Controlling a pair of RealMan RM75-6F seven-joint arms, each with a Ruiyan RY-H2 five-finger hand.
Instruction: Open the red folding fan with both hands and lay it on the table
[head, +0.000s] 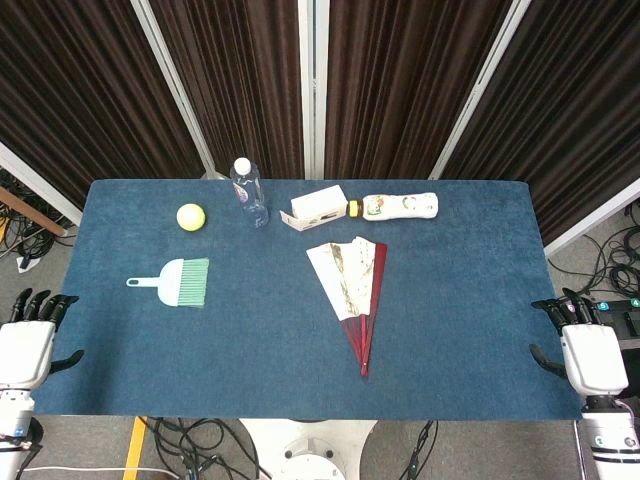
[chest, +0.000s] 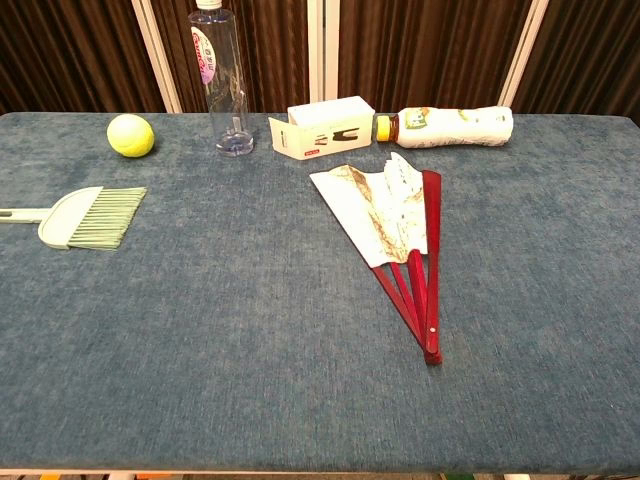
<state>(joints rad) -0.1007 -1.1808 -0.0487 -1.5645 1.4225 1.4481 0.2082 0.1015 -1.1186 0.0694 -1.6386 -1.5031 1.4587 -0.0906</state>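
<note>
The red folding fan lay partly spread on the blue desk, right of centre in the head view, its pivot end toward the bottom of the frame. The left hand sat at the lower left desk edge, fingers apart, holding nothing. The right hand mirrored it at the lower right, fingers likewise spread and empty. Both were well apart from the fan.
</note>
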